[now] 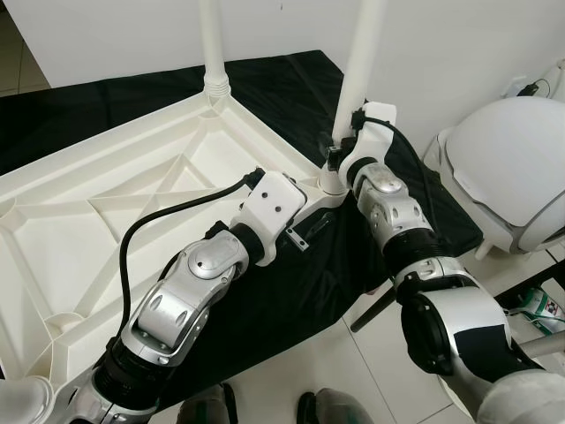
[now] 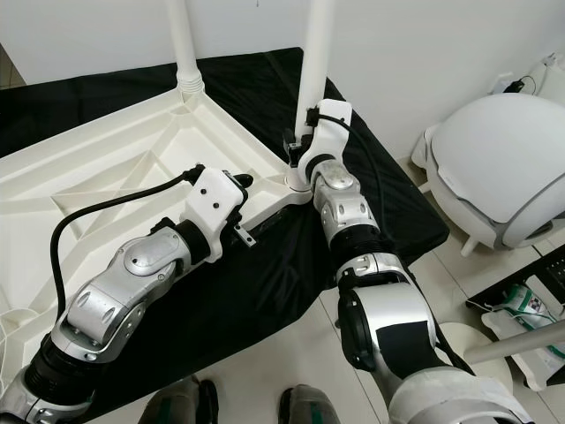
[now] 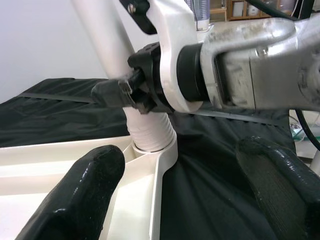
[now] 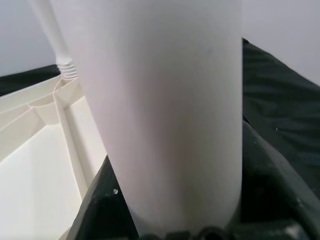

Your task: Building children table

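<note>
The white plastic table top [image 1: 106, 177] lies upside down on a black cloth [image 1: 291, 291]. Two white legs stand in its corner sockets, one at the far corner [image 1: 212, 44] and one at the right corner [image 1: 360, 62]. My right gripper [image 1: 335, 157] is shut on the right-corner leg just above its ribbed base [image 3: 150, 135]; black fingers [image 4: 100, 210] flank the leg [image 4: 165, 100]. My left gripper [image 3: 182, 190] is open, low beside that same corner socket, with its fingertips [image 3: 85, 195] apart and nothing between them.
A white domed object [image 1: 512, 168] stands on the tiled floor to the right of the cloth. A person's shoes [image 1: 340, 408] are at the cloth's near edge. A green and white packet [image 1: 538, 305] lies at the far right. A white wall is behind.
</note>
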Available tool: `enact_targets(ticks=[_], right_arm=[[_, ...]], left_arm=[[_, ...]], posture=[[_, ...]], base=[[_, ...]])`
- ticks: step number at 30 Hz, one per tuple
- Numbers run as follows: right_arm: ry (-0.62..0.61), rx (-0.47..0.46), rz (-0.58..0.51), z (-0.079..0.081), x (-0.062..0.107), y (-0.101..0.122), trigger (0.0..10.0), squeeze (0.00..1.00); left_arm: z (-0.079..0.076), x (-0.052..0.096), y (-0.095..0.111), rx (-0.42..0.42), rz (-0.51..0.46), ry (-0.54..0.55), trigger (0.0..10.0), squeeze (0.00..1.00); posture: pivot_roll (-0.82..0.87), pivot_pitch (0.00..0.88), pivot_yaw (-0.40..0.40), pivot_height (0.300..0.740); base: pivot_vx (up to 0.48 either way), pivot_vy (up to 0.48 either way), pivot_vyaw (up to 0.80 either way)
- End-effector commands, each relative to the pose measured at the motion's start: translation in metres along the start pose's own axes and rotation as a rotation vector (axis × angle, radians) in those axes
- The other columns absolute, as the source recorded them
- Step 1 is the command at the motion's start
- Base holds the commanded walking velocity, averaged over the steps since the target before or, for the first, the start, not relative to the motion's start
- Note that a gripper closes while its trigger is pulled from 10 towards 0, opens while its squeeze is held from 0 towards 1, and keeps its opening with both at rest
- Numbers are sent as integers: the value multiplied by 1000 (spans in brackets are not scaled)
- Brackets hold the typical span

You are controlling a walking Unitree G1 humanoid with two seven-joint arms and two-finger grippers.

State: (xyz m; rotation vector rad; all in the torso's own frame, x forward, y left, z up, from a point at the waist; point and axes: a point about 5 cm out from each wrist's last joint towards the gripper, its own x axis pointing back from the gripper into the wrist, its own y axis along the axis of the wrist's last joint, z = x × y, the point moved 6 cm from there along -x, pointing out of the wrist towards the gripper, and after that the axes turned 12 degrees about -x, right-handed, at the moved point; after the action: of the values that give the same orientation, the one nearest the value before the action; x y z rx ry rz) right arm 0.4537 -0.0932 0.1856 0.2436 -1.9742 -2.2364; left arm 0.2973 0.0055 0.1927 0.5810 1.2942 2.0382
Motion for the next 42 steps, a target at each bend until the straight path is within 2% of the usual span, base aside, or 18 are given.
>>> enact_targets(ticks=[1,8,10,11,15,24,33,37,42], right_arm=[[9,55,3,-1,6,-11,10000,0],[33,44,1,-1,14,-23,10000,0],[38,24,5,-3,18,-30,10000,0],[35,-19,5,-9,26,-41,10000,0],[35,-96,-18,-12,32,-46,10000,0],[-20,-145,11,-23,39,-62,10000,0],[-49,-168,33,-27,37,-64,10000,0],[-52,-209,34,-25,30,-56,10000,0],[-56,-214,34,-24,25,-48,10000,0]], left_arm=[[-7,1,3,3,-13,-50,10000,0],[-8,2,3,3,-13,-51,10000,0],[-8,2,3,3,-13,-51,10000,0],[-8,3,4,3,-14,-52,10000,0],[-8,3,4,3,-15,-55,10000,0],[-9,4,4,5,-12,-62,10000,0],[-9,4,4,4,-10,-63,10000,0],[-10,4,5,6,-12,-67,10000,0],[-11,4,5,6,-13,-68,10000,0]], posture=[[15,36,-28,740],[16,36,-28,740],[15,36,-27,740],[13,38,-26,740],[10,42,-21,740],[12,51,-16,740],[12,58,-12,740],[9,61,-8,740],[10,61,-9,740]], base=[[0,0,0],[0,0,0],[0,0,0],[0,0,0],[0,0,0],[0,0,0],[0,0,0],[0,0,0],[0,0,0]])
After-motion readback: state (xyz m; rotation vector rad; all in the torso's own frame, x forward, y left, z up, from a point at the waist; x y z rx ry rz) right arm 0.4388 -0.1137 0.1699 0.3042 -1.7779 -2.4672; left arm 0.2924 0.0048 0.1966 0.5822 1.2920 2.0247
